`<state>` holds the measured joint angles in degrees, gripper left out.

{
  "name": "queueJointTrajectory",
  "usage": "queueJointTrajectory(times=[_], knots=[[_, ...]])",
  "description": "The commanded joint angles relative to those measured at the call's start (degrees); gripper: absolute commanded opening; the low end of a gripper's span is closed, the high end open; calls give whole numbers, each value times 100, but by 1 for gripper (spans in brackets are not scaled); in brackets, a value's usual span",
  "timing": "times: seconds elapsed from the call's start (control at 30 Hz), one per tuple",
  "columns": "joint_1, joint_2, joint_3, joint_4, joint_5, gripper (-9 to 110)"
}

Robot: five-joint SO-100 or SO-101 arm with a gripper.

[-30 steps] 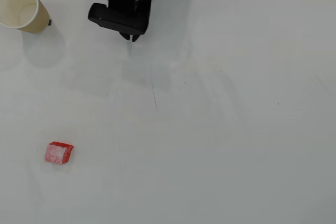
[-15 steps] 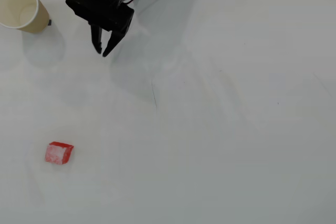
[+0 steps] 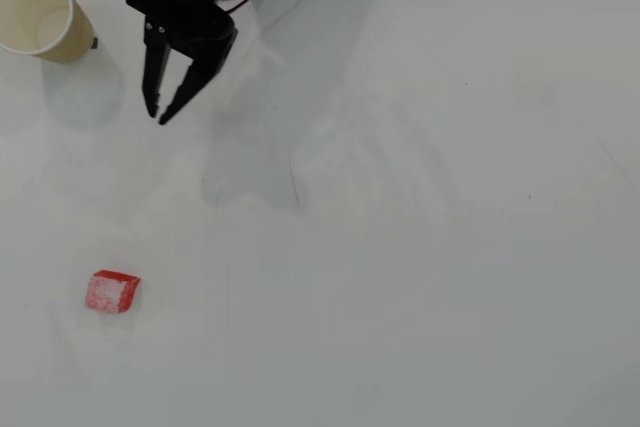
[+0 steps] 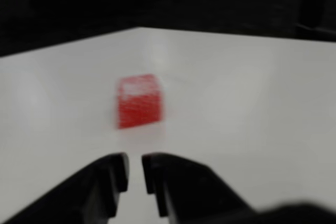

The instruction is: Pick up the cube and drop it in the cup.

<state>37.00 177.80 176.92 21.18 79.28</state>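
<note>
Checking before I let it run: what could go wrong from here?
1. The end effector looks nearly shut in both views; unless it opens, it may push the cube instead of straddling it.
2. The cube sits skewed, so the fingers may catch a corner.

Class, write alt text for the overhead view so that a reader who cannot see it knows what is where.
A black robot gripper reaches down from the top edge over a white table, its two fingers nearly together and holding nothing. A small red cube lies alone at lower left, well apart from the gripper. A tan paper cup stands at the top left corner.
</note>
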Motion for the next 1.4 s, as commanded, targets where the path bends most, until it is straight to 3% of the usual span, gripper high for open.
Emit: queueJointTrajectory(times=[0.0, 0.77, 1.07, 1.37], knots=[[290, 211, 202, -44, 44, 0], [-352, 193, 202, 167, 44, 1], [-457, 105, 202, 123, 18, 25], [-483, -264, 44, -123, 44, 33]])
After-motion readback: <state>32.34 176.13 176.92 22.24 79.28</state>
